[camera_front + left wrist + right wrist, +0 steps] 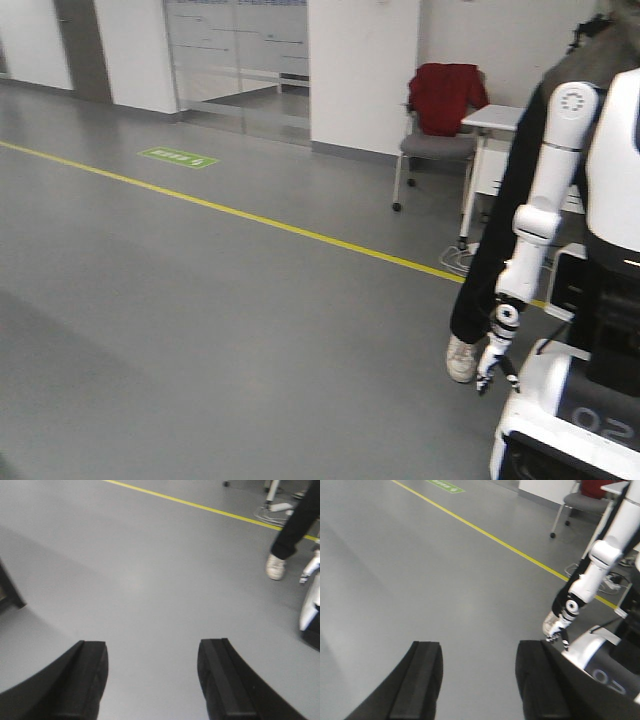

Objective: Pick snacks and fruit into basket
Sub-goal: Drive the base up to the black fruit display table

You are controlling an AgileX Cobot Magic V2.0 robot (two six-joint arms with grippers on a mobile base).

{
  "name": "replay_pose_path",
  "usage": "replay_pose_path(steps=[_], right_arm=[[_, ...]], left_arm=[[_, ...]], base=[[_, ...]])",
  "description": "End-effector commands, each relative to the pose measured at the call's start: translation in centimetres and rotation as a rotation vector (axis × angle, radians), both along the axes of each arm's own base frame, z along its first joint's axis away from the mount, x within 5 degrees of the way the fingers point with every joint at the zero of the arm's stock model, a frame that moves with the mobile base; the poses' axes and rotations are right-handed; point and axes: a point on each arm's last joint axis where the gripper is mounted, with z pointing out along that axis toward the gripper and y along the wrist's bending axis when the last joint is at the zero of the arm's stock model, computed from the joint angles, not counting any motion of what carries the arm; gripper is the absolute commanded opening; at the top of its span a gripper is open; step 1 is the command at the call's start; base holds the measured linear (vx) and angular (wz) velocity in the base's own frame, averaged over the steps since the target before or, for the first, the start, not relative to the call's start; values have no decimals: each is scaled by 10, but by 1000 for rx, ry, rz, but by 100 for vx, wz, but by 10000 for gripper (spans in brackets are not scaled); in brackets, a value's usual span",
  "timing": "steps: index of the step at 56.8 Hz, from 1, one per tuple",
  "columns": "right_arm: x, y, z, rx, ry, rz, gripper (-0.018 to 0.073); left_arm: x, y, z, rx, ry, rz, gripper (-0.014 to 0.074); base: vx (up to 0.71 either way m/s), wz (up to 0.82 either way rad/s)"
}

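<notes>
Grey floor (200, 330) fills nearly all I can see, smooth and bare, running away to white walls and a glass partition (240, 60) at the far side. To my right a white robot arm (535, 230) hangs down over a wheeled base. Behind it stands a person in dark trousers (482, 275) with a pale shoe (461, 360) planted on the floor. Beyond them sits a chair (435, 148) with a red jacket (447, 95) over its back, beside a white table (497, 118). A yellow line (250, 217) crosses the floor on a slant, and past it lies a small green floor sign (178, 156). My left gripper (152, 652) has its two black fingers spread wide with only floor between them. My right gripper (477, 652) is spread the same way and carries nothing. The basket, the snacks and the fruit are in none of my three views, so I cannot say which way they lie from either hand, how any of them is turned, or which arm is nearer. I judge the picking not yet begun. The next move turns on finding them, most likely by turning or driving the base while keeping wide of the person on my right.
</notes>
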Motion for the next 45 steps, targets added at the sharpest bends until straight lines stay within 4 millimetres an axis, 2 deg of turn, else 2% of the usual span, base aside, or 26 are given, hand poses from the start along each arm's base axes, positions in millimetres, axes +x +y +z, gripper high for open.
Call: replay_pose_path(steps=[1, 45], right_arm=[[-1, -3, 17, 14, -94, -34, 396], [-1, -3, 17, 14, -94, -34, 396]], left_arm=[[3, -2, 15, 0, -90, -23, 495], [3, -2, 15, 0, -90, -23, 495]], base=[[-2, 75], [10, 59]])
